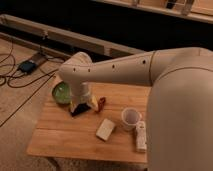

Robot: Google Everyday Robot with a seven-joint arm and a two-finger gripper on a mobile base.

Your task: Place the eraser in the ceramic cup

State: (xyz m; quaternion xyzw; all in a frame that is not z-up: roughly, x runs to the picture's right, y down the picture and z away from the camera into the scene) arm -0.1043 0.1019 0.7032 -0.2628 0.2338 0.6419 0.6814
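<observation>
The fingers (76, 106) are part open at the eraser (78, 112), as far as we are making out, and we cannot tell whether they are pinching it. The small black slab is showing below the pale pads, and we cannot tell whether it is touching the wooden table or hanging above it. We are seeing the gripper (83, 107) pointing straight down over the table's back part, toward the left of the view, at the end of the big cream arm (130, 65) extending in from the right. The green bowl (61, 93) is sitting just beside the gripper on the left, partly hidden by the wrist. A small red-orange object (101, 103) is lying just to the gripper's right. The ceramic cup (131, 119) is standing upright farther right and nearer us (white, mouth facing up), well apart from the eraser. A flat cream block (105, 129) is lying near the cup's left side. A long white object (141, 136) is lying just beside the cup on its right.
</observation>
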